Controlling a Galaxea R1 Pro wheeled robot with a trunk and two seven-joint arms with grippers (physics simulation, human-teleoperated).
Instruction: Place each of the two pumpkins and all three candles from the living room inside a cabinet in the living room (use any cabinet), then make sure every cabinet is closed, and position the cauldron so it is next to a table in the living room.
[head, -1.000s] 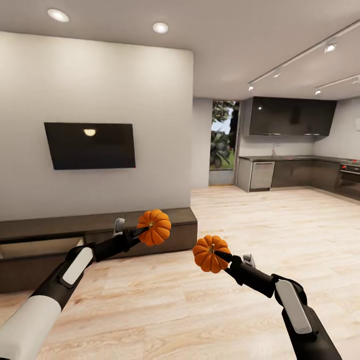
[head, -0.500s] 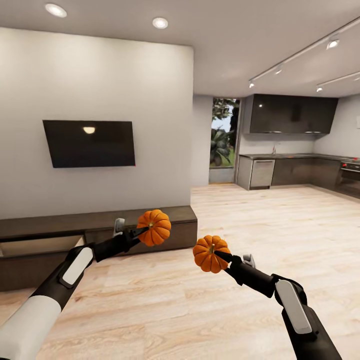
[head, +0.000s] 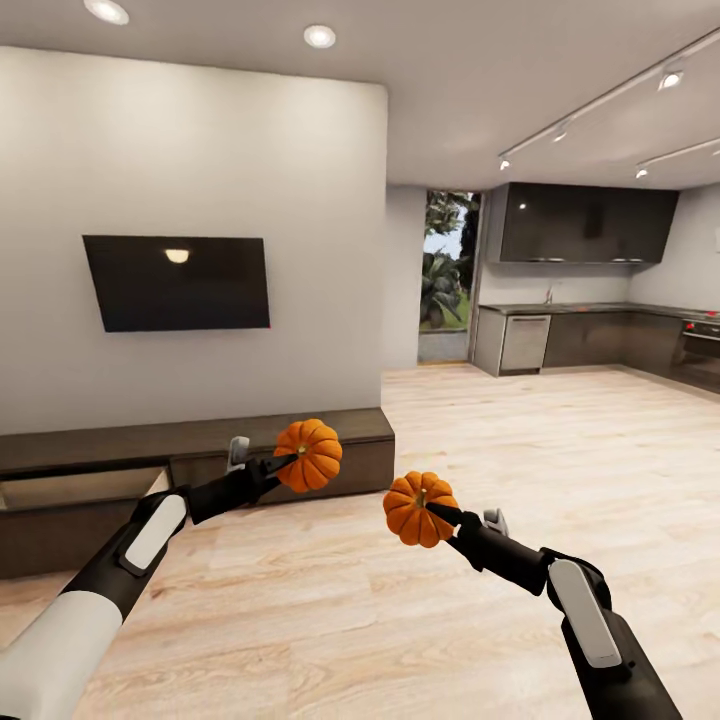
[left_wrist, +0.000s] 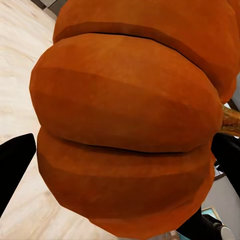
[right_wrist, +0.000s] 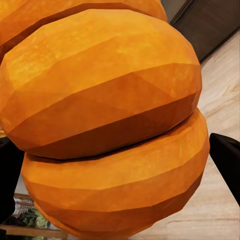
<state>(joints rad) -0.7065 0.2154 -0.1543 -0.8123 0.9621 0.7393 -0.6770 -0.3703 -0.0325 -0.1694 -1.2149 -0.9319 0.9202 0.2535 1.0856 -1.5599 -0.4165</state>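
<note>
I hold one orange ribbed pumpkin (head: 309, 455) in my left gripper (head: 296, 458), which is shut on it in front of the cabinet's right end. A second pumpkin (head: 419, 509) is gripped by my right gripper (head: 432, 512), lower and to the right over the floor. Both pumpkins loom large in the wrist views (left_wrist: 130, 120) (right_wrist: 110, 125), with black fingers (left_wrist: 15, 160) at their sides. The long dark brown cabinet (head: 300, 435) runs along the wall under the TV. Its left front (head: 80, 488) stands open, showing a pale interior.
A black TV (head: 177, 283) hangs on the grey wall above the cabinet. Light wooden floor (head: 520, 440) stretches to the right toward a dark kitchen (head: 590, 300) and a glass door (head: 447, 275).
The whole picture has shifted slightly, so the camera has moved; the wall and TV look a bit nearer. Both grippers keep their pumpkins in the same pose.
</note>
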